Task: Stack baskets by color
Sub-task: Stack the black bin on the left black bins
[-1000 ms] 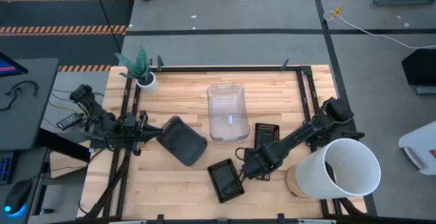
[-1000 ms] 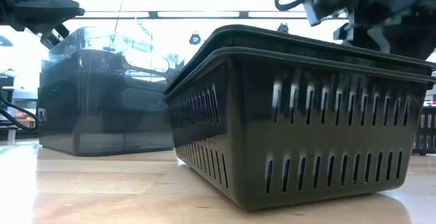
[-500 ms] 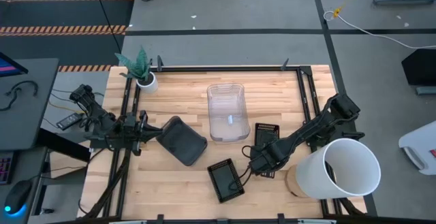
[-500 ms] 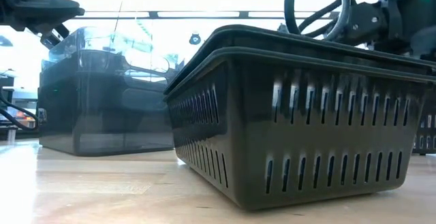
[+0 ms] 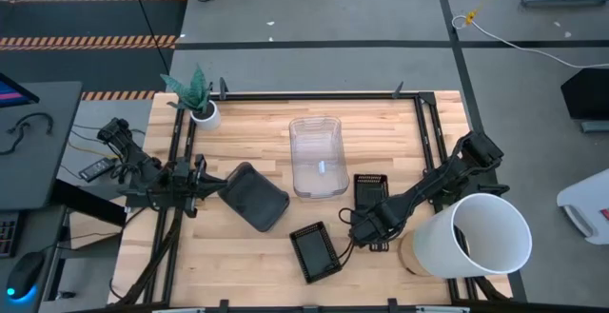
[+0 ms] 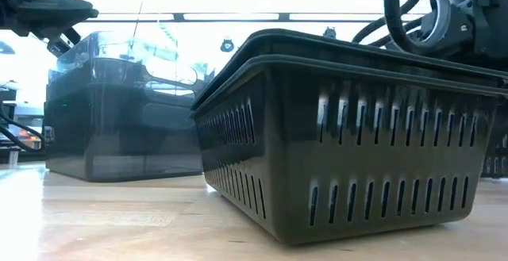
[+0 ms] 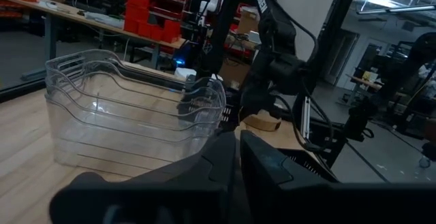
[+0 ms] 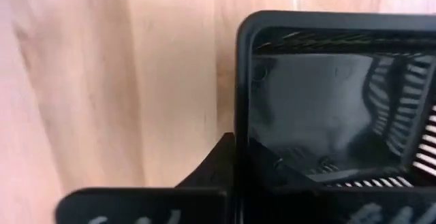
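Observation:
A stack of clear baskets (image 5: 316,156) stands at the table's middle, also in the left wrist view (image 7: 129,115). A smoky dark grey basket (image 5: 254,196) sits left of it, tilted, with my left gripper (image 5: 211,187) shut at its left edge. Two nested black mesh baskets (image 5: 315,252) rest on their bottom near the front edge, filling the low view (image 6: 349,134). Another black mesh basket (image 5: 371,197) lies to their right, and my right gripper (image 5: 364,229) is shut on its near end. My left gripper comes level from the table's left and has the smoky basket's left rim (image 6: 73,51) between its fingers (image 7: 225,163). The fingers themselves hide the place of contact. The basket's bottom is on the table. My right gripper points down from above and pinches the black basket's end wall at its rim (image 8: 240,101), near a corner. One finger (image 8: 208,166) is outside and the other (image 8: 286,176) inside. The basket rests on the table.
A large white bucket (image 5: 481,237) stands upright at the front right, close to my right arm. A small white plant pot (image 5: 203,113) stands at the far left corner. Dark frame rails (image 5: 433,132) run along the table's sides.
My right gripper has gone down and toward the table's right edge, away from the nested black baskets near the front, and now stands at the near end of the other black basket. The baskets have kept their places.

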Controlling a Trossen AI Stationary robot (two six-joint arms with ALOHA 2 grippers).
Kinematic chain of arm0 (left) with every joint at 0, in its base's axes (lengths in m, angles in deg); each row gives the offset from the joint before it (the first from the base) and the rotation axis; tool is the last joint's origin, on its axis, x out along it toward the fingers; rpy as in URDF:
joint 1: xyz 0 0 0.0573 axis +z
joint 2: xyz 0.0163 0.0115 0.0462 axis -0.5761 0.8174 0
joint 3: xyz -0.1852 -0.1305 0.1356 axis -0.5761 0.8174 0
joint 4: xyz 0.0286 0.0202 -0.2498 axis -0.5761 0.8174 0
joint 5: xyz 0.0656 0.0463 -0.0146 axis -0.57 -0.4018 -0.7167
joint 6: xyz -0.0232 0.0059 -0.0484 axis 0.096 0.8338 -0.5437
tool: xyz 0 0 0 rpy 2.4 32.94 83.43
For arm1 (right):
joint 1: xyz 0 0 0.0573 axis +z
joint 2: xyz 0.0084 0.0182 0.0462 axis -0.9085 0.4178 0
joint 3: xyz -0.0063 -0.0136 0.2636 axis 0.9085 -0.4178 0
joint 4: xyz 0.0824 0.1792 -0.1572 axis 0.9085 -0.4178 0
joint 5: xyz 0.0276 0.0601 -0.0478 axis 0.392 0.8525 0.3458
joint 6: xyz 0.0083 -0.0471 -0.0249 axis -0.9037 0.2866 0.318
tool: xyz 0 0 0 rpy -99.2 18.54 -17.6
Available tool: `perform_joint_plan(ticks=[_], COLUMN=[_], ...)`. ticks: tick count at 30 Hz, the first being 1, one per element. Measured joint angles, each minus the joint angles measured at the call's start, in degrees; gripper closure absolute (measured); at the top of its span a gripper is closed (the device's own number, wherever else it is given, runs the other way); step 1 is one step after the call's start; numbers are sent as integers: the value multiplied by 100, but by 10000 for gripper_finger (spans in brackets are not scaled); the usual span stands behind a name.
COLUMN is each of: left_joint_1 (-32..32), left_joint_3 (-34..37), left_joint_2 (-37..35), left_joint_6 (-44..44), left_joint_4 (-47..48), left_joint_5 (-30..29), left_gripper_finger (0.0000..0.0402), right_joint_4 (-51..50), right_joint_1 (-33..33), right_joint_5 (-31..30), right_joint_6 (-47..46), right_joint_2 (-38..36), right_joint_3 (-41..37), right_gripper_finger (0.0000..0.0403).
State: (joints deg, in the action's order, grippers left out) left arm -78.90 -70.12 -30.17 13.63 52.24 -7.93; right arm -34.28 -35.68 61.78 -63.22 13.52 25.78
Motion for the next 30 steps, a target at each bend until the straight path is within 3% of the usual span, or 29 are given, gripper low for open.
perform_joint_plan(ticks=[7, 21, 25, 30], left_joint_1=[0, 0, -1, -1], left_joint_3=[0, 0, 0, 0], left_joint_2=[0, 0, 0, 0], left_joint_6=[-2, -2, -2, -2], left_joint_4=[0, -1, 0, -1], left_joint_5=[0, 1, 0, 1], left_gripper_finger=[363, 367, 363, 368], right_joint_4=[-1131, -3778, -3601, -2355], right_joint_1=[115, 452, 593, 714], right_joint_5=[85, -1755, -2188, -2202], right_joint_6=[-529, -916, -607, 184], right_joint_2=[2, 2, 2, -2], right_joint_3=[919, 3701, 4368, 4608], right_gripper_finger=[391, 397, 398, 398])
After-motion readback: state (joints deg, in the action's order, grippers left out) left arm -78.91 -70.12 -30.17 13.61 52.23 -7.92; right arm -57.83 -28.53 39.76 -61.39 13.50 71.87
